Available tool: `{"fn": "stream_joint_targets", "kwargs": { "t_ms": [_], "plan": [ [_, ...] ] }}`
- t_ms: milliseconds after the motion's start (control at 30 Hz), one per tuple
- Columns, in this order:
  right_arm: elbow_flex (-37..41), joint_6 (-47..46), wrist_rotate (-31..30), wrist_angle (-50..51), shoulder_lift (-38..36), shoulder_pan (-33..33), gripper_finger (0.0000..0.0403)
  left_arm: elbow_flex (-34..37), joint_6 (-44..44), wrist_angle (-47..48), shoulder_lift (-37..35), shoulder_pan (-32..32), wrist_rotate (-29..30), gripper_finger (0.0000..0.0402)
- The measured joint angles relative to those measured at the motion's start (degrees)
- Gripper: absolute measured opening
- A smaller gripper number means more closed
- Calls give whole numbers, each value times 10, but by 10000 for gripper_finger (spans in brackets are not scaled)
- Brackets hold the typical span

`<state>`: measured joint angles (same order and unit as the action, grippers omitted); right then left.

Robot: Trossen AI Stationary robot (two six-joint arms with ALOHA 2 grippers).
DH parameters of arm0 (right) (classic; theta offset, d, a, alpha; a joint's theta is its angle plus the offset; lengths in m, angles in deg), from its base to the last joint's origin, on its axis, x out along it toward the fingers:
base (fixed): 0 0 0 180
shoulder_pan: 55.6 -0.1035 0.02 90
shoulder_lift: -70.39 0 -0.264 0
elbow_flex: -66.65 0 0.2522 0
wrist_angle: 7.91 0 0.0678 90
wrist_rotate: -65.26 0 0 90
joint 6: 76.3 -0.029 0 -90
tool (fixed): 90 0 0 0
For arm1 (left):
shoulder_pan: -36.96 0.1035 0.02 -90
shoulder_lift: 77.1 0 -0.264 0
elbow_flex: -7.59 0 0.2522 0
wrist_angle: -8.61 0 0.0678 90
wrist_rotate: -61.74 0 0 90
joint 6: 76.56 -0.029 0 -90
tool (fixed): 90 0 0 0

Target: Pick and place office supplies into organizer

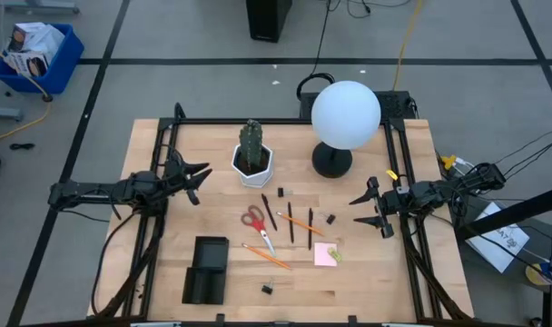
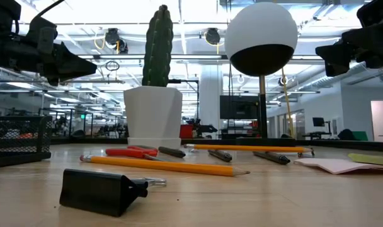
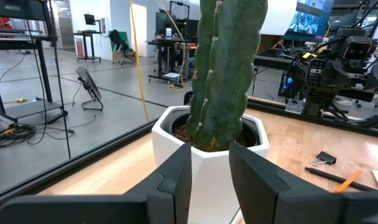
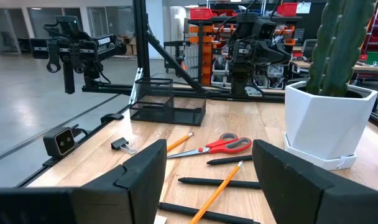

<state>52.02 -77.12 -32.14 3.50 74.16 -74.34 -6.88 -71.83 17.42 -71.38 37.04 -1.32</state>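
- Nearest the low camera: a black binder clip point(image 2: 103, 191), folded sheet metal with wire handles, lying on the wooden bench point(image 1: 158, 263); behind it the orange pencil point(image 2: 166, 166), a slim hexagonal shaft running across the view.
- Supplies location: red-handled scissors point(image 1: 255, 222), thin dark pens point(image 1: 290, 222) and a pink sticky-note pad point(image 1: 326, 254) lie loose mid-bench, apart from the organizer point(image 1: 206, 270); that black mesh tray sits toward the front-left; none is in it yet.
- Key relation: the scissors lie between both arms, blades toward the front edge, long axis slightly diagonal; judged, the right arm faces the cluster more directly.
- Right hand point(image 1: 374, 207): fingers about half open, empty, raised at the right edge.
- Left hand point(image 1: 196, 179): fingers partly apart, pinching nothing, pointed at the cactus point(image 1: 251, 145) in its white faceted pot point(image 1: 253, 173).
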Motion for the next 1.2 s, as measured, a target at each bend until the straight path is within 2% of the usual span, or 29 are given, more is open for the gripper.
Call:
{"fn": "stream_joint_targets", "kwargs": {
  "t_ms": [867,1000,1200],
  "plan": [
    [0,0,0,-5,0,0,233,0,0,0,0,0,0,113],
    [0,-86,-1,-41,0,-1,233,0,2,-14,0,0,0,113],
    [0,-108,-17,-167,0,0,233,0,33,-93,0,0,0,113]
  ]
}}
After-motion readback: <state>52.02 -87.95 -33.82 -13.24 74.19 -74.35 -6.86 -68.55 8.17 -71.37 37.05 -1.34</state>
